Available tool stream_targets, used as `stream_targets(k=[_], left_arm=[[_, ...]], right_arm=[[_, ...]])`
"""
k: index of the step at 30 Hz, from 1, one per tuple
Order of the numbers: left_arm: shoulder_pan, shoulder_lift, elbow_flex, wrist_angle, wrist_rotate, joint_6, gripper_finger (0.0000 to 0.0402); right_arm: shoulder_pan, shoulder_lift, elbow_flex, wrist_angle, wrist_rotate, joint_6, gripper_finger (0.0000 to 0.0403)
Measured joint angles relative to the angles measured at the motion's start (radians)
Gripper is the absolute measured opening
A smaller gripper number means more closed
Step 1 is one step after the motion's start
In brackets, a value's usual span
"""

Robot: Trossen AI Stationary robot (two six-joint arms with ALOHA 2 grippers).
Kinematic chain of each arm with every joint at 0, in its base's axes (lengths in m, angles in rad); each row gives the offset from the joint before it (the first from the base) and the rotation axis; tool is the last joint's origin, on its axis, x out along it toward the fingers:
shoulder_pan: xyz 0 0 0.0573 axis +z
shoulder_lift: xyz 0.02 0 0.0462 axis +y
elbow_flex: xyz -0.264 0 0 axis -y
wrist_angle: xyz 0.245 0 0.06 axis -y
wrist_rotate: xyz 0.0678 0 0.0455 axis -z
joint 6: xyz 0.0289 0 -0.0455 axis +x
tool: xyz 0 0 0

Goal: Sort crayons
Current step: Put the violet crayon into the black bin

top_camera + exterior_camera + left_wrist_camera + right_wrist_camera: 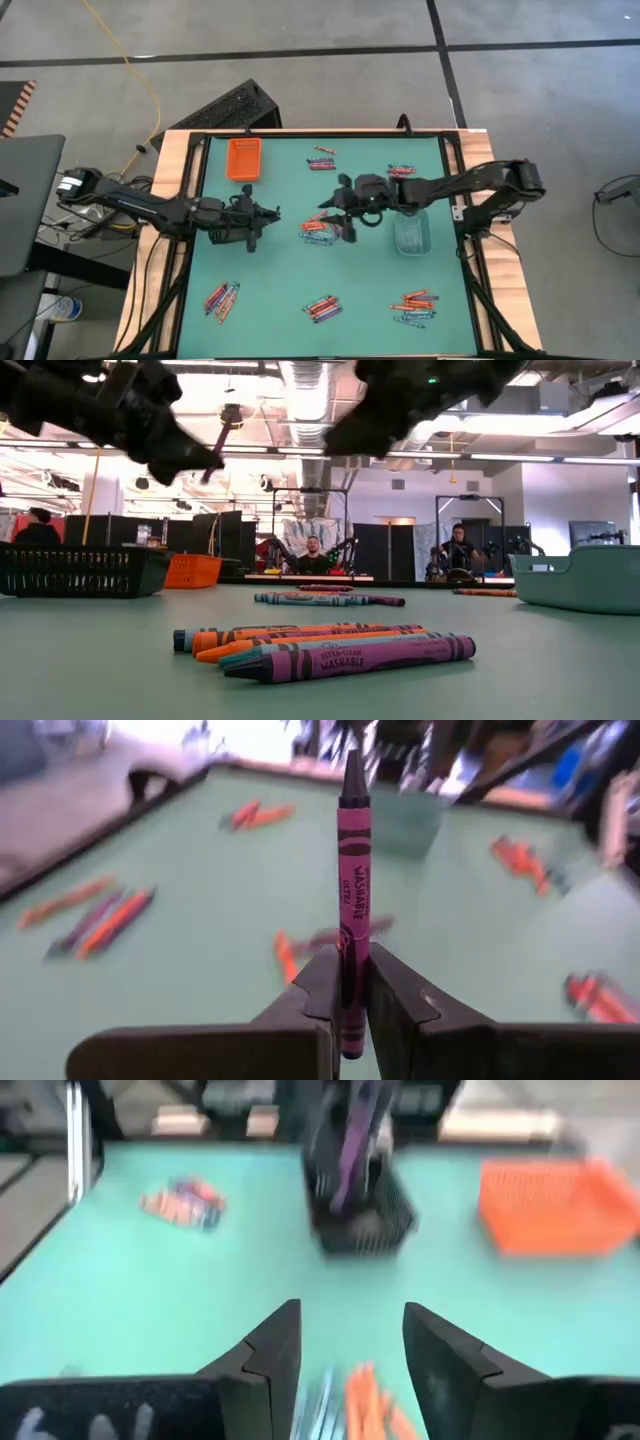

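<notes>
Sorting has barely begun, judging from the table: going left to right in the high view, a cluster of crayons (221,297) lies near the front left corner, a second cluster (322,307) at front centre, a third (413,304) at front right, one heap (318,228) in the middle, and smaller groups (321,160) towards the back. The orange tray (244,159) appears empty. What the black tray (225,228) holds cannot be made out beneath the left arm, and nothing shows in the clear tray (410,236). Nearly all the sorting is therefore left.

The left gripper (349,982), over the black tray at the left side of the mat, is clamped on one purple crayon (352,870); the left wrist view shows that crayon pinched near its lower end between the fingers (318,992), standing upright out of them.

The right gripper (352,1342) hangs over the middle heap. Its jaws stand wide apart with nothing between them, and crayons lie on the mat just below. It touches none that can be seen.
</notes>
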Motion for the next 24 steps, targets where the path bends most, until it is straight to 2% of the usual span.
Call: stream_targets(k=[5,8,12,17,24], left_arm=[[0.0,-0.1,0.155,-0.555,-0.018,-0.154,0.0016],[-0.004,-0.079,0.263,-0.844,0.015,-0.274,0.0016],[-0.004,-0.006,0.333,-1.084,0.048,-0.376,0.0016],[-0.004,0.109,0.34,-1.18,0.111,-0.36,0.0016],[-0.003,0.236,0.34,-1.237,0.158,-0.343,0.0029]], right_arm=[[0.064,-0.078,-0.001,-0.212,0.012,0.067,0.0169],[0.119,-0.087,-0.001,-0.239,0.062,0.077,0.0168],[0.185,-0.078,0.0,-0.218,0.159,0.076,0.0168],[0.229,-0.06,0.0,-0.21,0.217,0.071,0.0168],[0.242,-0.03,-0.002,-0.196,0.22,0.066,0.0168]])
